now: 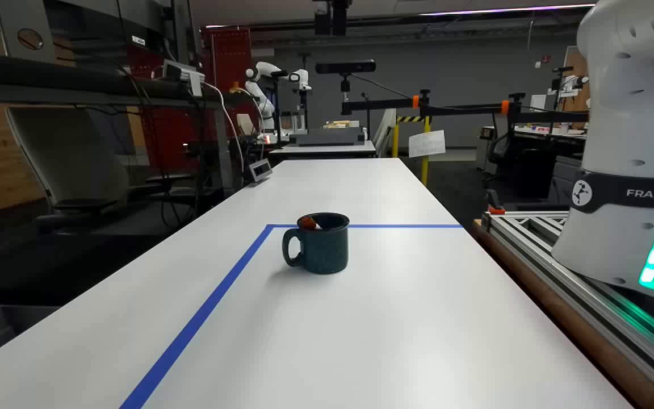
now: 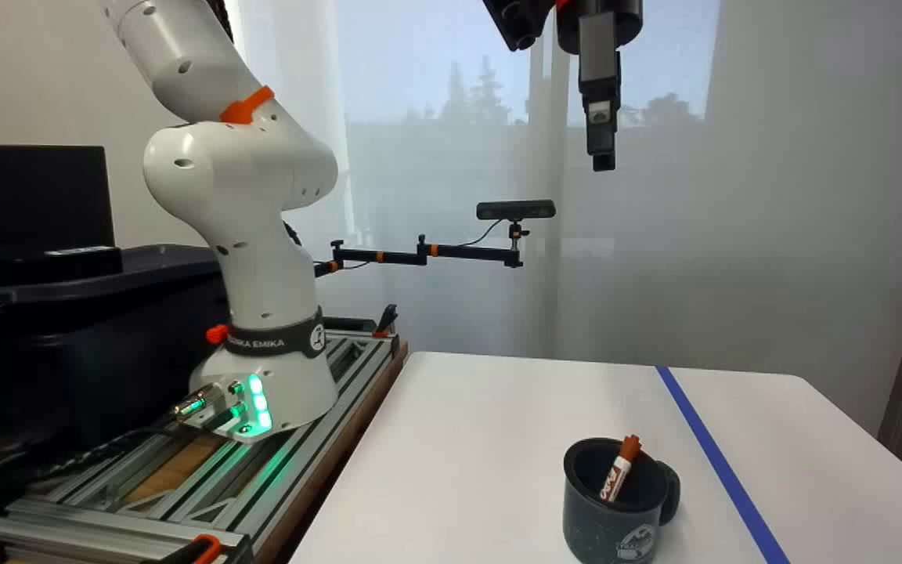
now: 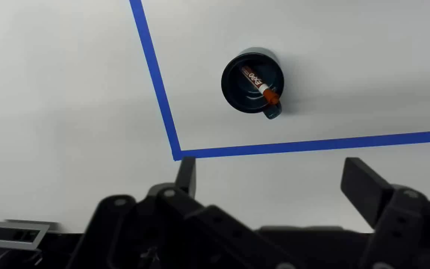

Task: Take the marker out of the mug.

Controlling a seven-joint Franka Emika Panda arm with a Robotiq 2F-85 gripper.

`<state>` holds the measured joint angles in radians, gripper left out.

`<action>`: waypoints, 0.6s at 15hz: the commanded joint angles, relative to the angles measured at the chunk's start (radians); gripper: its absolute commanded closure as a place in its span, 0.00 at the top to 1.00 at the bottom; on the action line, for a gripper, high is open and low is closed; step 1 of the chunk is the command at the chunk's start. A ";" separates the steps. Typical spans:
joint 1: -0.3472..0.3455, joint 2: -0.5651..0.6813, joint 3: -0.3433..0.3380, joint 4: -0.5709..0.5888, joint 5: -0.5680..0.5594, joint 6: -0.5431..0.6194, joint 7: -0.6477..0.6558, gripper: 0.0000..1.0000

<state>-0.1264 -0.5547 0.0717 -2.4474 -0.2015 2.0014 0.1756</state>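
High over the white bench (image 1: pixel 418 341), the gripper (image 3: pixel 273 173) points straight down, its two fingers (image 3: pixel 364 187) spread wide, with bare bench surface showing between their tips in the wrist view. Below it and well apart from it, the dark teal mug (image 2: pixel 592 521) stands upright, a pale printed mark (image 2: pixel 636 543) on its wall and its handle (image 1: pixel 286 249) turned toward the bench edge away from the robot. The marker (image 3: pixel 254 79) is inside the mug, tilted, its orange-brown cap (image 2: pixel 629 448) up at the rim on the handle side, with EXPO lettering on its barrel readable from above. Blue tape (image 3: pixel 312 145) forms a corner near the mug: a long strip runs between the mug and that same edge, a cross strip (image 1: pixel 406 226) reaches over to the robot-side edge, and the mug stands inside the angle. Past the cross strip, a small silver-framed display (image 1: pixel 260 170) sits tilted at the edge away from the robot, with a chair (image 1: pixel 71 153) farther off on that side. Along the opposite edge, metal rails (image 2: pixel 319 450) carry the white arm (image 2: pixel 263 180), green lights (image 2: pixel 260 406) glowing on its base. In an exterior view, a black camera (image 2: pixel 515 210) on a jointed boom (image 2: pixel 467 252) shows above the bench's end edge, nearer the robot-side corner, and a dark lidded bin (image 2: pixel 106 368) stands on the far side of the arm from the bench.
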 commanded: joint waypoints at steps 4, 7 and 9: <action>0.016 0.000 -0.013 0.004 -0.008 -0.005 0.007 1.00; 0.028 0.001 -0.026 -0.028 -0.057 0.087 -0.075 1.00; 0.037 0.028 -0.047 -0.053 -0.096 0.182 -0.166 1.00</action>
<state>-0.1124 -0.5467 0.0586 -2.4610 -0.2344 2.0696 0.1064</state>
